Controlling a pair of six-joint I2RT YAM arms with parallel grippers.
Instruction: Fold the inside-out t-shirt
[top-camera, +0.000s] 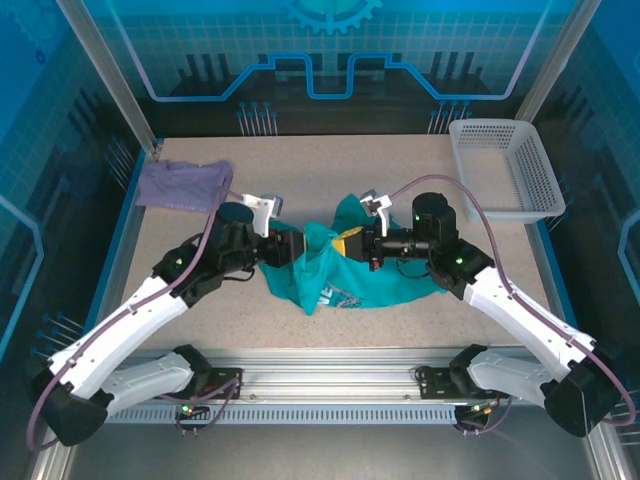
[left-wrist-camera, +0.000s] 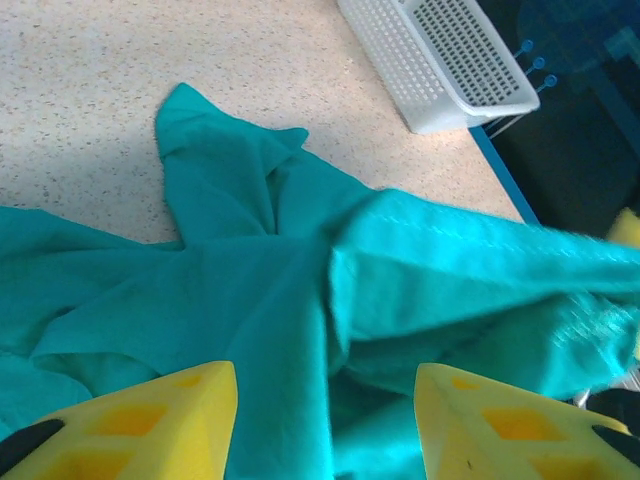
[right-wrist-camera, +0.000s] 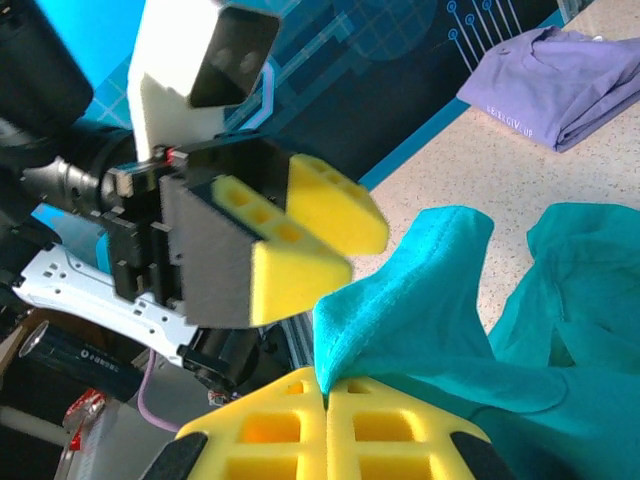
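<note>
The inside-out t-shirt, teal-green, lies crumpled at the table's middle, a white print showing near its front edge. My right gripper is shut on a raised fold of the shirt; from above it sits at the shirt's top edge. My left gripper faces it from the left, its yellow fingers well apart over the bunched cloth, nothing pinched between them. In the right wrist view the left gripper hangs just beyond the held fold.
A lavender shirt lies folded at the back left of the speckled table. A white mesh basket stands at the back right corner. Blue rails edge the table's sides.
</note>
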